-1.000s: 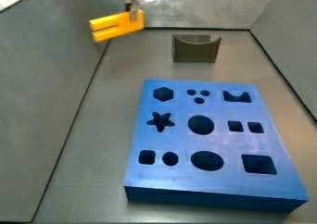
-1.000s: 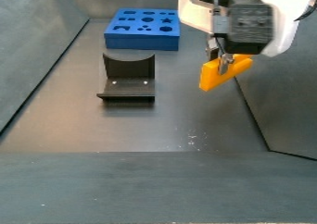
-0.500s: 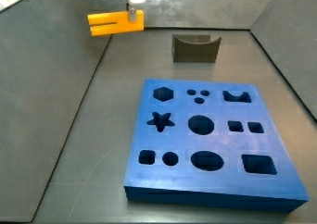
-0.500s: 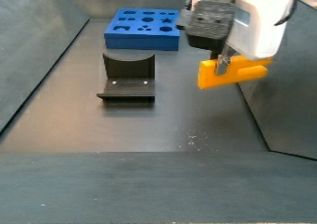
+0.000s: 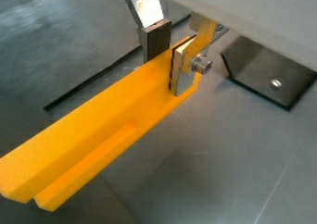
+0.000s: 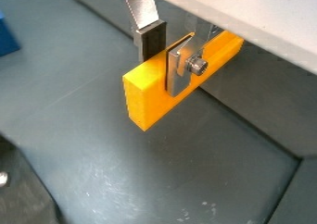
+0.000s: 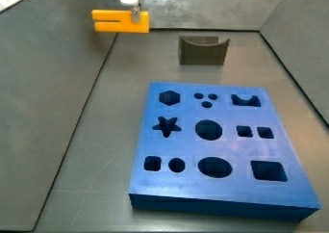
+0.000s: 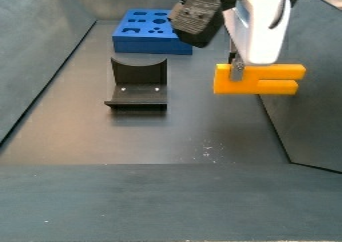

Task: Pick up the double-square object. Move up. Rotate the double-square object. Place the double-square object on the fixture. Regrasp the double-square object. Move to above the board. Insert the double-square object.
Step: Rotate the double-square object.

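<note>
Double-square object (image 8: 258, 78) hangs in the air in my end effector (image 5: 170, 63), clear of the floor and level; a second ago it was turned another way. Its forked end shows in a wrist view (image 5: 74, 177), its solid end in another (image 6: 151, 94). My silver fingers (image 6: 181, 61) are clamped on its flanks. My wrist body is cut off at the top in both side views. Farther back, the fixture (image 8: 138, 83) stands on the floor, its notch partly in shadow. Beyond it the board (image 8: 151, 31) lies flat, its far corner hidden behind my arm.
</note>
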### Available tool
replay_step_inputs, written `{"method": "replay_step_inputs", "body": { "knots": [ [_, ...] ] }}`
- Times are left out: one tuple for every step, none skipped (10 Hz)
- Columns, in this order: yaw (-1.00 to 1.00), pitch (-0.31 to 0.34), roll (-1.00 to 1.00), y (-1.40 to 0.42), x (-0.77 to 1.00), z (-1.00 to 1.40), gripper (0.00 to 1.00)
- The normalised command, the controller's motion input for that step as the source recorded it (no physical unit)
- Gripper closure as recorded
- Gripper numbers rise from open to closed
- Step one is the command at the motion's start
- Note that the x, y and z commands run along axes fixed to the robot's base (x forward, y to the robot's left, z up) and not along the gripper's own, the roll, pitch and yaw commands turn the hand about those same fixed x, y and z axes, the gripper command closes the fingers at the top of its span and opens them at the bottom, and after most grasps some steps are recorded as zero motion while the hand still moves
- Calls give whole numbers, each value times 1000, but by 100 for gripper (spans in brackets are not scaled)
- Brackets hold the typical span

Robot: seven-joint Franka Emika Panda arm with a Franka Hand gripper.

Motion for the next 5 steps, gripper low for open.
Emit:
{"method": "replay_step_inputs", "body": {
  "knots": [
    [-1000, -1, -16, 24, 3, -12, 100],
    [-1000, -1, -17, 24, 2, -12, 100],
    [-1000, -1, -18, 24, 2, -12, 100],
    [-1000, -1, -18, 24, 2, -12, 100],
    [-1000, -1, -19, 24, 2, -12, 100]
  ]
}}
